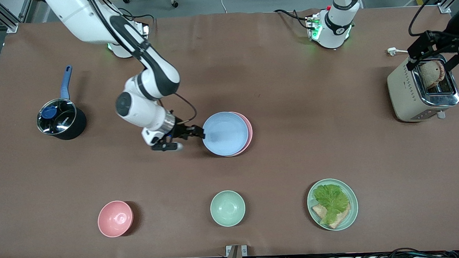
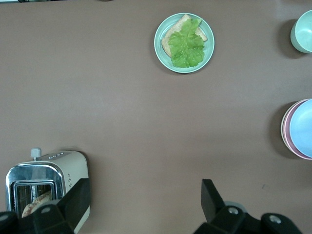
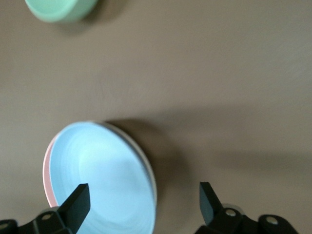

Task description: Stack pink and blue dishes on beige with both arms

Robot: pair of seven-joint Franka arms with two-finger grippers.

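Note:
The pale blue plate (image 1: 225, 133) lies on top of the pale pink plate (image 1: 248, 130) at the table's middle, shifted a little toward the right arm's end. The beige plate is hidden in the front view. In the right wrist view a thin pale rim (image 3: 146, 163) edges the blue plate (image 3: 97, 180), and the pink plate (image 3: 47, 175) peeks out beside it. My right gripper (image 1: 200, 132) (image 3: 142, 200) is open, its fingers either side of the blue plate's edge. My left gripper (image 1: 434, 60) (image 2: 145, 200) hangs open over the toaster, holding nothing.
A toaster (image 1: 421, 91) with a bread slice stands at the left arm's end. A dark saucepan (image 1: 61, 120) with a blue handle sits at the right arm's end. Nearer the camera stand a pink bowl (image 1: 115, 218), a mint-green bowl (image 1: 227, 208) and a green lettuce plate (image 1: 332, 204).

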